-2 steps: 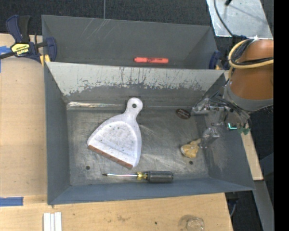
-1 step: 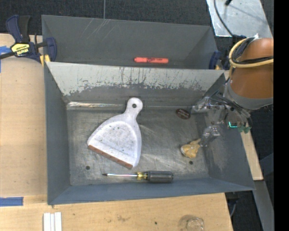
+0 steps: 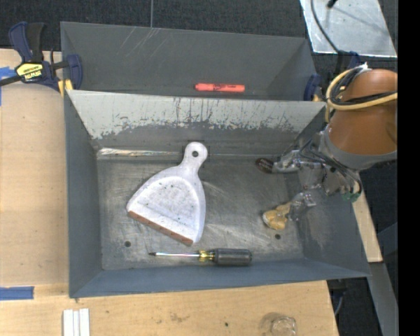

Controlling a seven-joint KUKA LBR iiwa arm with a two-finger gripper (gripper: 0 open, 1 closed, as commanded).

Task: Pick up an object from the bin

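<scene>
Tan-yellow lump (image 3: 274, 219), the smallest thing here and the one nearest the gripper, lies on the right of the floor, near the foot of the right wall and apart from everything else. The grey metal bin (image 3: 182, 58) has sloping walls all round a flat, scuffed floor, and a broad strip of that floor is bare between the lump and the middle. A white dustpan (image 3: 171, 201) takes up the left-centre, lying flat with its round holed handle pointing at the back wall and its red-brown lip turned toward the front left; open floor runs along its right side. A screwdriver (image 3: 208, 256) lies along the foot of the front wall, black handle to the right, yellow collar, thin shaft pointing left, just in front of the dustpan's lip and clear of the lump. The arm comes over the right rim under an orange cover (image 3: 364, 114) with cables looped on it, wrist bent down into the bin. The gripper (image 3: 278, 187) hangs low by the right wall; its jaws seem spread wide, one finger reaching left toward the back, the other down at the lump's upper edge, though whether it touches is hard to tell.
</scene>
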